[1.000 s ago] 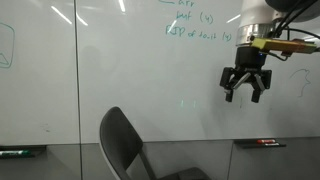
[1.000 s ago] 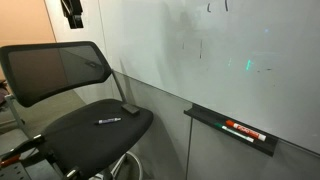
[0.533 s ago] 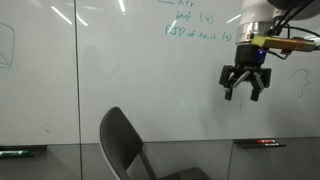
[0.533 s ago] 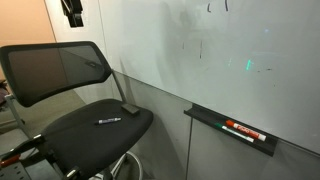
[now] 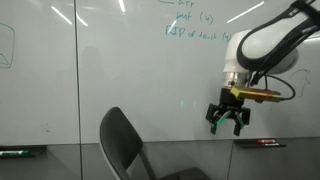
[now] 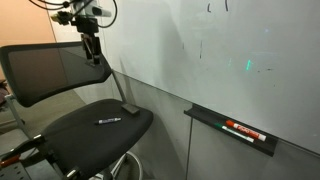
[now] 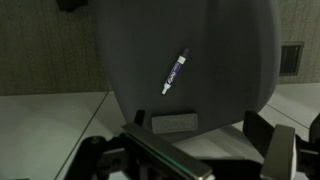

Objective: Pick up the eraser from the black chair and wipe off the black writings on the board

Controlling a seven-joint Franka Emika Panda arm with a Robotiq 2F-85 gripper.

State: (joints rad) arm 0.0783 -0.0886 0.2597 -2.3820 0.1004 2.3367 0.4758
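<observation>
At the far left of an exterior view we see the black chair. Its backrest is broad and rounded with a mesh-like sheen, and its seat is matte and cushioned. The gripper hangs above the backrest's right edge, close to the board and well above the seat.

A slim marker lies flat near the middle of the seat. Just right of it sits the eraser, a small dark rectangular block at the seat's rear edge next to the wall below the board.

Further right the board is glossy white and carries the black writings, a few thin, faint strokes. A shallow dark tray under it holds a red-and-white marker.

In the wrist view the seat fills the middle of the frame as a smooth dark oval. The marker lies on it at a slant, and the eraser lies below that, between the two fingers but clear of both.

The gripper is spread wide and holds nothing. An exterior view shows the same splayed, empty fingers in front of the board, right of the chair's backrest.
</observation>
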